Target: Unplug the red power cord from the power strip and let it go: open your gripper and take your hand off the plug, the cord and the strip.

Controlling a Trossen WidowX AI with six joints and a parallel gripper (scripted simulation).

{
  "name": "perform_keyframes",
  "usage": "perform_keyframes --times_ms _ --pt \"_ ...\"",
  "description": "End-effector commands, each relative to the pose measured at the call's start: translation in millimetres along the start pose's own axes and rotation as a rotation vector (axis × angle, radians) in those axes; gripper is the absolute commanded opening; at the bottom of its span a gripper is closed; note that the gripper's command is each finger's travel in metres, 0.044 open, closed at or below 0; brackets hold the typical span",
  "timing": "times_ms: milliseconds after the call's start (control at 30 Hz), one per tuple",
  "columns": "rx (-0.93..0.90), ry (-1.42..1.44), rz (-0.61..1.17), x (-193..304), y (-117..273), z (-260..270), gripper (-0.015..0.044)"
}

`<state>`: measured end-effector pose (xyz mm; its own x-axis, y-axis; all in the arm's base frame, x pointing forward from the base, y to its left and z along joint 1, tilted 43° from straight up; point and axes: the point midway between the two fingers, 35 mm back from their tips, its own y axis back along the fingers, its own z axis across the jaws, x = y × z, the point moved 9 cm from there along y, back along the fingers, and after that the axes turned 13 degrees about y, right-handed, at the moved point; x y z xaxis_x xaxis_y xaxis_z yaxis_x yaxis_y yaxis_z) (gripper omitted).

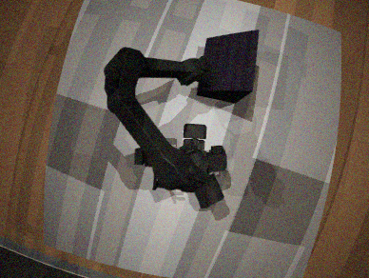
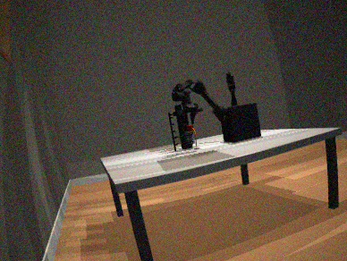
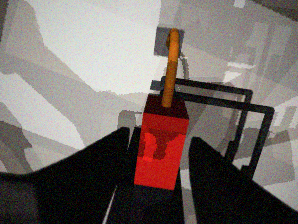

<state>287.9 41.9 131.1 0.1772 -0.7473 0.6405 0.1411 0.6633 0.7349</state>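
The red plug (image 3: 162, 142) (image 2: 190, 130) stands upright between my gripper's two dark fingers (image 2: 188, 134). In the wrist view a thin strip of light shows on each side of the plug, so the fingers are open around it and not pressing on it. The orange cord (image 3: 171, 65) rises from the plug's top to a small grey square (image 3: 162, 40). A dark frame of bars (image 3: 252, 107) (image 2: 173, 130) stands just behind and right of the plug. In the overhead view the arm covers the plug, and a small dark block shows at the gripper. I cannot make out the strip's sockets.
The arm's dark box-shaped base (image 1: 228, 62) (image 2: 241, 122) stands at the back of the grey patterned table (image 1: 295, 95) (image 2: 277, 136). The arm bends out left and back across the middle (image 1: 143, 124). Wooden floor lies around the table.
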Motion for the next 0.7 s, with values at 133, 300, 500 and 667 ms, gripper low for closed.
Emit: perform_keyframes --times_ms 133,300,500,667 --pt "0.005 0.002 0.004 1.5 -8.3 0.6 0.0160" --pt "0.004 -0.004 -0.001 1.6 -8.2 -0.2 0.0134" --pt "0.004 -0.004 -0.001 1.6 -8.2 -0.2 0.0035" --pt "0.004 -0.004 -0.001 1.6 -8.2 -0.2 0.0002"
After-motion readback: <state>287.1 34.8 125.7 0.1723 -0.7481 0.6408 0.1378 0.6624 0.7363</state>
